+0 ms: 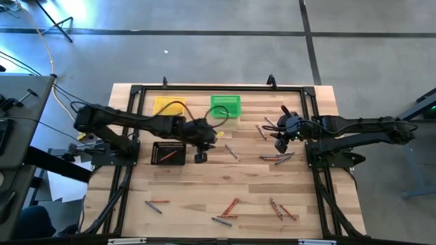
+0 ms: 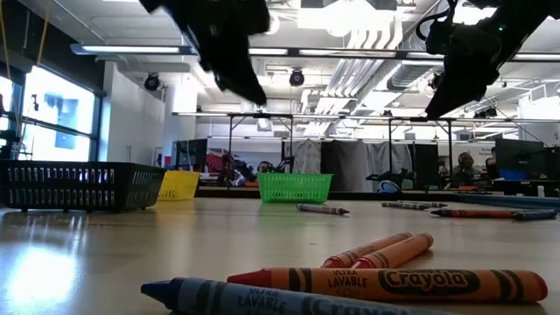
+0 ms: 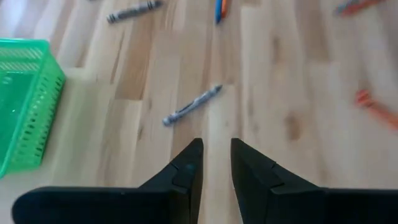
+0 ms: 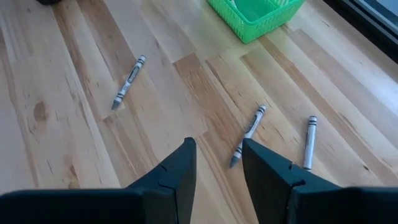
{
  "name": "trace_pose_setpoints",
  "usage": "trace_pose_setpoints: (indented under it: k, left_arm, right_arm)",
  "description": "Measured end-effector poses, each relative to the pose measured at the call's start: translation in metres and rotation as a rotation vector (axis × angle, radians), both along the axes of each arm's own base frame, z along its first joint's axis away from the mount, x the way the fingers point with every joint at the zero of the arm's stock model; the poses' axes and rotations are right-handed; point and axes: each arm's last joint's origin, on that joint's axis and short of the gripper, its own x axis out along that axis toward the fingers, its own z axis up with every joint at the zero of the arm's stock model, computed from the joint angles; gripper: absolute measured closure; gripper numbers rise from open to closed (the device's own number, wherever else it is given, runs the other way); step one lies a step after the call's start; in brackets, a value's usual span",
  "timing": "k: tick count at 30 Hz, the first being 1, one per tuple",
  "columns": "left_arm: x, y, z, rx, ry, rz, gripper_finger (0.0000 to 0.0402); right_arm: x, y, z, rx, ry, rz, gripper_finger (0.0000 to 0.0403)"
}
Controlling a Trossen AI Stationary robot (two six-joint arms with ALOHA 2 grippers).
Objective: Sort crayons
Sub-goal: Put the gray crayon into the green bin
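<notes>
Crayons [image 1: 276, 157] lie loose over the centre, right and lower part of the table [image 1: 204, 187]; neither gripper holds one.
Left gripper [image 1: 200, 157] hangs mid-frame by the black bin [image 1: 169, 154], fingers slightly apart and empty, probably lining up on the grey crayon [image 3: 191, 106]. Right gripper [image 1: 281, 145], fingers apart, hovers over the right cluster. Black bin holds one orange-red stick; green bin [image 1: 225, 106] and yellow bin [image 1: 168, 105] contents unclear.

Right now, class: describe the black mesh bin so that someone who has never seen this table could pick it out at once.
Start at the wooden table and find the three bins on its far left part. The yellow bin and green bin sit along the far edge; the black mesh bin sits nearer, below the yellow one. It alone is dark, with one orange-red crayon inside.
</notes>
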Motion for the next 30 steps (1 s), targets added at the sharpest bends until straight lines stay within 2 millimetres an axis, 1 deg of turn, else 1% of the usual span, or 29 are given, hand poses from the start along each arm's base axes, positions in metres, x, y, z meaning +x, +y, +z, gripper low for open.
trace_pose_setpoints:
  k: [3, 5, 10, 14, 21, 30]
  left_arm:
    - [0.012, 0.005, -0.023, 0.037, 0.045, -0.026, 0.0324]
    - [0.020, 0.009, -0.034, 0.075, 0.049, -0.060, 0.0318]
    - [0.041, 0.017, -0.056, 0.174, -0.014, -0.136, 0.0306]
    - [0.052, 0.020, -0.074, 0.219, -0.037, -0.171, 0.0295]
    - [0.063, 0.017, -0.099, 0.231, -0.053, -0.226, 0.0276]
    - [0.067, 0.015, -0.120, 0.242, -0.032, -0.316, 0.0252]
  right_arm:
    - [0.000, 0.000, 0.000, 0.000, -0.001, 0.000, 0.0279]
    - [0.000, 0.000, 0.000, 0.000, -0.001, 0.000, 0.0279]
    - [0.000, 0.000, 0.000, 0.001, -0.006, 0.001, 0.0279]
    - [0.001, 0.000, 0.000, 0.001, -0.007, 0.001, 0.0279]
    - [0.001, 0.000, 0.000, 0.001, -0.008, 0.000, 0.0279]
    - [0.001, -0.001, 0.001, -0.009, -0.018, -0.022, 0.0279]
